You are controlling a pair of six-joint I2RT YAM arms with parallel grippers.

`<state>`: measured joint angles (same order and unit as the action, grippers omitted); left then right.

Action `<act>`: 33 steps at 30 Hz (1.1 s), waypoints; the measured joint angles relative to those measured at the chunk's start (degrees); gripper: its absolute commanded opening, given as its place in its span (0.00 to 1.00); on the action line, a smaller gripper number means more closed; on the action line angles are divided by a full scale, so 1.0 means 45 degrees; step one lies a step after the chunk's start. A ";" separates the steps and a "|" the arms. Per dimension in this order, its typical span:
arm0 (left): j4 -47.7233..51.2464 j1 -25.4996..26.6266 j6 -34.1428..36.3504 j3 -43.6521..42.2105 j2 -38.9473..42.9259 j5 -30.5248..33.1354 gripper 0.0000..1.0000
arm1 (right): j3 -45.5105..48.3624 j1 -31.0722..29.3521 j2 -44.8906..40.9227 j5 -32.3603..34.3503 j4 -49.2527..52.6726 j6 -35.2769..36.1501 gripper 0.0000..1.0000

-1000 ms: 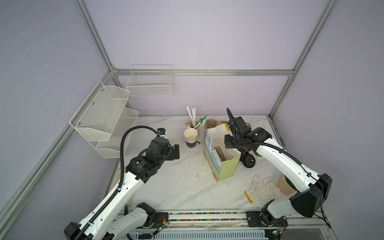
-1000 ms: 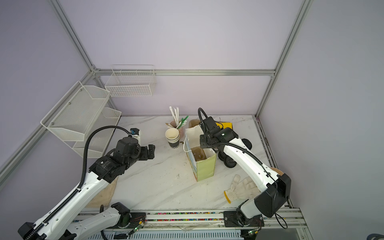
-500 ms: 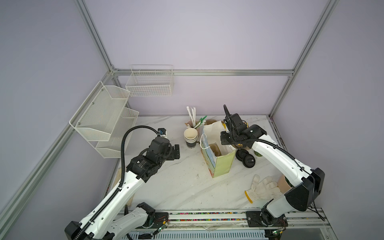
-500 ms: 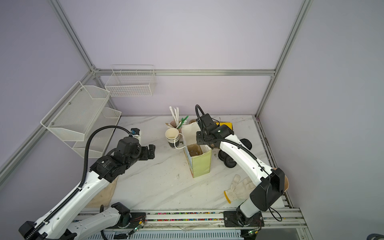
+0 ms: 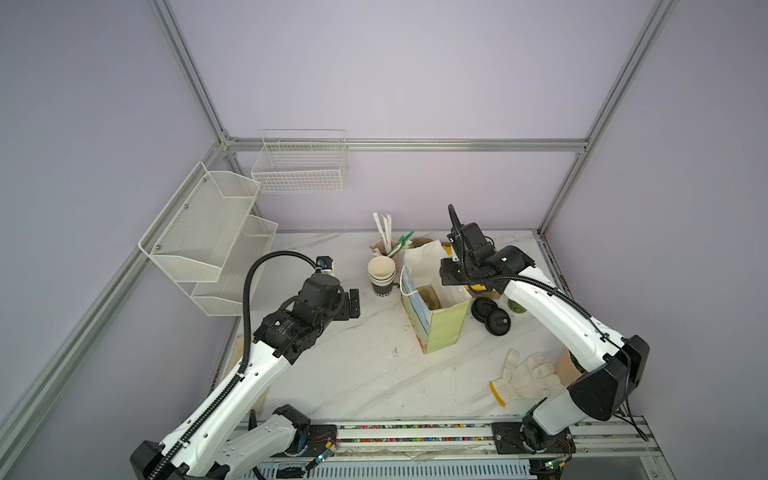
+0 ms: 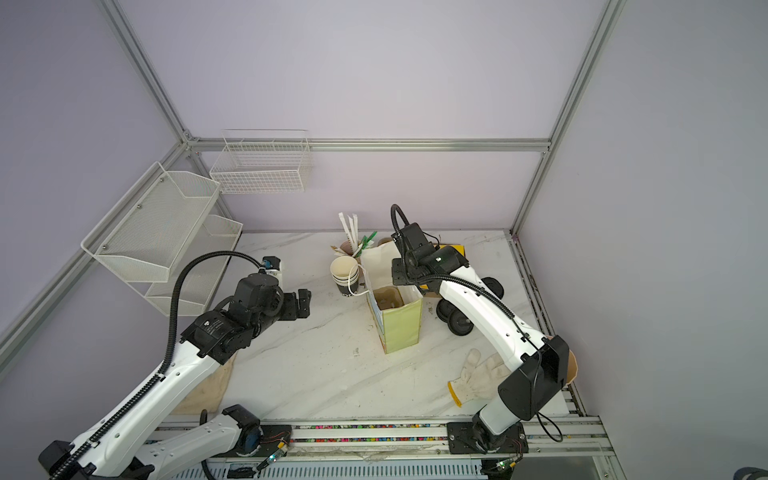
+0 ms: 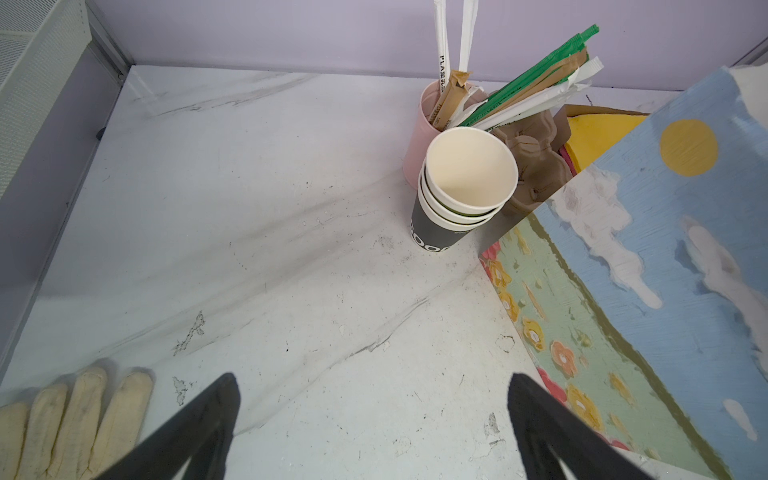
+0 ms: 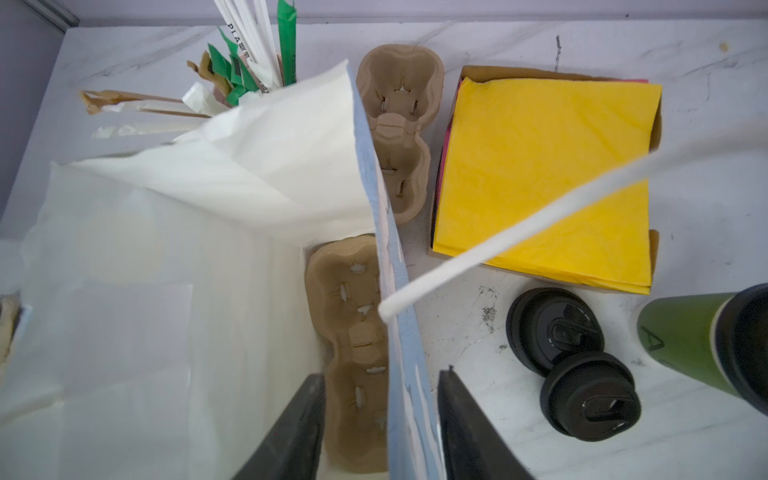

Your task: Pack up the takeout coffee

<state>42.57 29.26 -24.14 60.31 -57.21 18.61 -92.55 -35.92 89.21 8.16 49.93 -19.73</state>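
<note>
1. The right gripper has just released: its jaws now stand apart, straddling the bag wall they clamped a second ago.
2. The left gripper hangs empty, jaws spread wide, over the bench.
3. The takeout coffee stands outside the bag (lid fitted), toward the bench's right edge beside two black lids; the bag looks positioned, so the coffee is probably next.

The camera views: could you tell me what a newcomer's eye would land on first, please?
The painted paper bag stands open mid-table, a cardboard cup carrier inside, the right gripper open astride its right wall. Just behind sits a bright yellow napkin stack, and right of the bag, by two black lids, the dark green takeout coffee.
</note>
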 measured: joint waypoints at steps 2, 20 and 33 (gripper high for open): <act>0.0000 -0.0005 -0.0005 0.0000 0.0000 0.0000 1.00 | -0.0010 0.0000 -0.0126 -0.0005 0.0107 0.0010 0.68; 0.0000 -0.0049 -0.0005 0.0000 0.0000 -0.0005 1.00 | -0.4061 0.0471 -0.0554 0.0923 0.2361 -0.0801 0.97; 0.0000 -0.0068 -0.0019 0.0000 0.0243 -0.0087 1.00 | -0.5076 0.5736 -0.0189 0.0204 0.5047 -0.2249 0.97</act>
<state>42.57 28.95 -24.23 60.31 -56.12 18.22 -115.39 -10.11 88.36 9.08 72.64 -29.85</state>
